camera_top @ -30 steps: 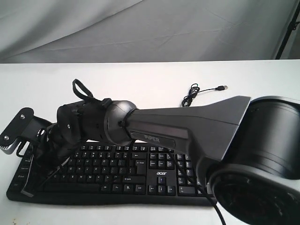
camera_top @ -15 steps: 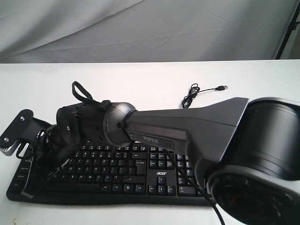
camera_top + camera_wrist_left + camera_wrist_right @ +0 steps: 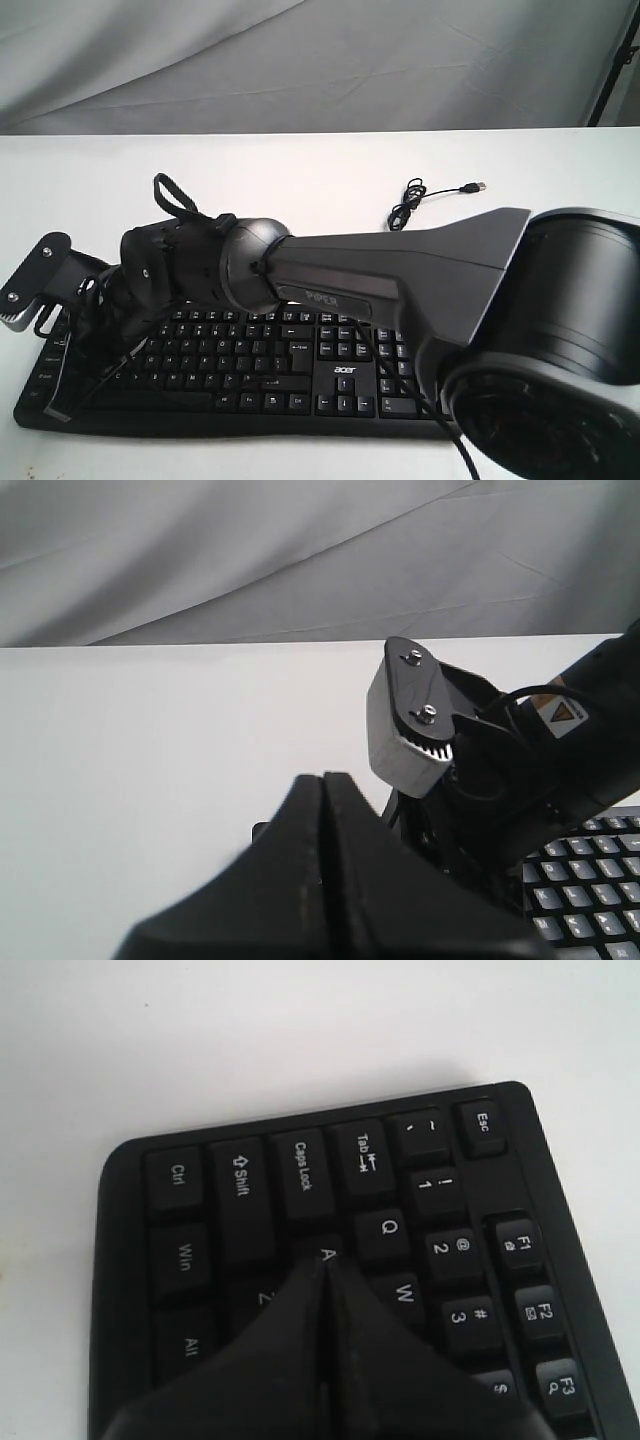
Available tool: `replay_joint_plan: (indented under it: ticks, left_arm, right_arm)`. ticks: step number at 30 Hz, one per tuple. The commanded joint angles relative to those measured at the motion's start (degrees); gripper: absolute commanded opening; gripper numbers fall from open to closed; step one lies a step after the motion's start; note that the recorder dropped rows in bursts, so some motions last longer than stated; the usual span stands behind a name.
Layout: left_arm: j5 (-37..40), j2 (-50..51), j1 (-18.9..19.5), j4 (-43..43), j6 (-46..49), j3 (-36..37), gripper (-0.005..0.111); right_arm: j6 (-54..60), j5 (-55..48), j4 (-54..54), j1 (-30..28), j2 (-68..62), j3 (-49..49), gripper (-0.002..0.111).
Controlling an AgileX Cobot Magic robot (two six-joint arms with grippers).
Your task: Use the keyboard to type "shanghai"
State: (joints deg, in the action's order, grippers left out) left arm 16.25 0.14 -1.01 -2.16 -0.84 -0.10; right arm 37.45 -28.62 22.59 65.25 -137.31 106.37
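The black keyboard point(image 3: 250, 360) lies along the near edge of the white table, its "acer" logo beside the number pad. My right arm reaches across it to its left end. In the right wrist view my right gripper point(image 3: 326, 1263) is shut, its tip resting on or just above the A key point(image 3: 325, 1251), with Caps Lock point(image 3: 303, 1175) and Q point(image 3: 388, 1228) beyond it. In the exterior view the right gripper point(image 3: 60, 402) points down at the keyboard's left end. My left gripper point(image 3: 322, 780) is shut and empty, off the keyboard point(image 3: 590, 880) and beside the right arm's wrist.
The keyboard's thin USB cable point(image 3: 420, 200) lies coiled on the table behind the keyboard. The right arm's grey camera bracket point(image 3: 410, 720) sits close to the left gripper. A grey cloth backdrop hangs behind the white table point(image 3: 300, 170).
The right arm's wrist and bracket have stayed in place over the keyboard's left end. The keyboard has not moved.
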Motion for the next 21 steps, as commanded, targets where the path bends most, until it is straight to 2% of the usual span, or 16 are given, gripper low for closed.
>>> replay_joint_plan:
  ticks: [1,21]
  left_arm:
    - [-0.1,-0.1,0.1,-0.3,-0.4,0.1,0.000]
    - [-0.1,-0.1,0.1,-0.3,-0.4,0.1,0.000]
  right_arm:
    - [0.6,-0.3,-0.1,0.1,-0.2,0.4,0.000]
    - [0.6,0.1,-0.4,-0.1,-1.1,0.4,0.000]
